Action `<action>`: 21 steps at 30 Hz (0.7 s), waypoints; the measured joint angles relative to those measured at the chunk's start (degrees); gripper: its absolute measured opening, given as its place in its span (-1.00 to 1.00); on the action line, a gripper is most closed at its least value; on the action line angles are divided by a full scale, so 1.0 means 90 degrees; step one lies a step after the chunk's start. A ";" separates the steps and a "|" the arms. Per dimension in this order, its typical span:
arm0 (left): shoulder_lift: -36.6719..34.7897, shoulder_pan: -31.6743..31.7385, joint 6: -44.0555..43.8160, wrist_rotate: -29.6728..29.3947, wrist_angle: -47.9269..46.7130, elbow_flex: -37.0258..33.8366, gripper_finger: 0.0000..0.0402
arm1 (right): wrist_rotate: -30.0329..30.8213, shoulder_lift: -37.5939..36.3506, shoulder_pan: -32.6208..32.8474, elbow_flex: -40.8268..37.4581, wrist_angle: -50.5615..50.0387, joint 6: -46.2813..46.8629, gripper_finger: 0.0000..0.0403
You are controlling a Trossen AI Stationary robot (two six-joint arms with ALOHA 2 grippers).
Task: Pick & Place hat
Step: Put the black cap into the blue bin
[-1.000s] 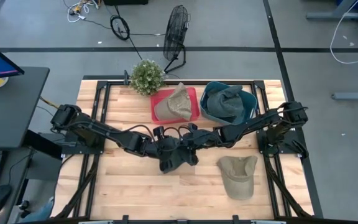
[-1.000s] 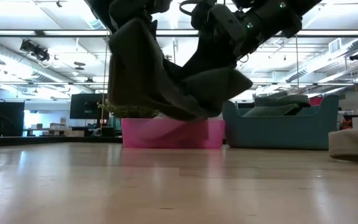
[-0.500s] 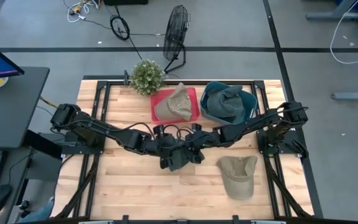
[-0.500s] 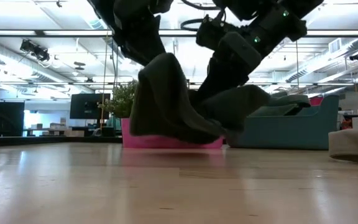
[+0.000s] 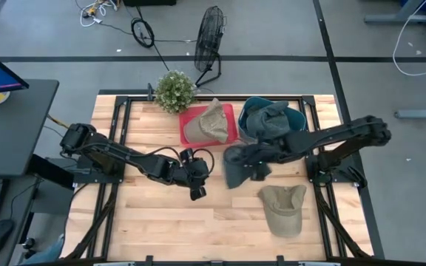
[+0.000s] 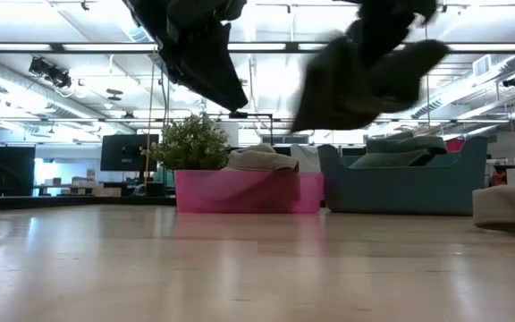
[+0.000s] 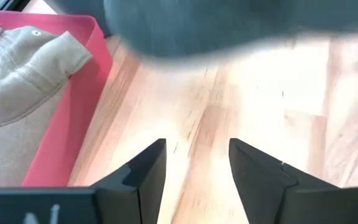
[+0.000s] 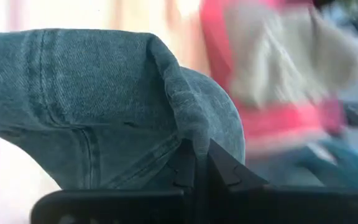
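A dark blue-grey denim hat (image 5: 235,164) hangs in the air over the table's middle, blurred in the low view (image 6: 365,76). My right gripper (image 5: 256,157) is shut on it, reaching in from the table's right. My left gripper (image 5: 197,179) stands open to the hat's left, a little nearer, with nothing between its fingers (image 7: 194,165). The hat (image 7: 229,25) shows ahead of those fingers. A beige hat (image 5: 283,209) lies on the table at the near right. My right gripper pinches a raised fold of the denim hat (image 8: 188,134) between its two shut fingers (image 8: 219,168). The fingers come from the table's right. The hat droops beyond and below them, lifted clear of the table (image 6: 356,89).
A red bin (image 5: 231,118) with a beige hat (image 5: 207,124) stands at the back middle, a blue bin (image 5: 299,122) with denim hats (image 5: 271,122) to its right. A potted plant (image 5: 174,90) is at the far edge. Bare wood lies near and left.
The hat was held low between both grippers. My left gripper has let go of it and stays near the middle. My right gripper has carried the hat up and toward the table's right and far side, clear of the table.
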 joint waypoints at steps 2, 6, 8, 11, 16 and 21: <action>0.0000 0.0003 0.0002 0.0000 -0.0066 0.0000 -0.12 | 0.0444 -0.0106 0.0002 0.0251 -0.1083 -0.0155 -0.96; 0.0000 0.0019 0.0000 -0.0012 -0.0078 0.0000 -0.12 | 0.1429 -0.0332 -0.0119 0.0448 -0.2704 -0.0968 -0.95; 0.0000 0.0022 -0.0002 -0.0012 -0.0076 0.0000 -0.12 | 0.1492 -0.0423 -0.0249 0.0448 -0.3250 -0.1866 -0.95; 0.0000 0.0019 -0.0002 -0.0012 -0.0080 0.0000 -0.12 | 0.1696 -0.0540 -0.0587 0.0448 -0.3613 -0.2981 -0.95; 0.0000 0.0024 -0.0005 -0.0016 -0.0076 0.0000 -0.12 | 0.1914 -0.0735 -0.1331 0.0448 -0.3098 -0.4725 -0.95; 0.0000 0.0024 -0.0005 -0.0015 -0.0076 0.0000 -0.12 | 0.1539 -0.0856 -0.1994 0.0448 -0.2293 -0.6403 -0.96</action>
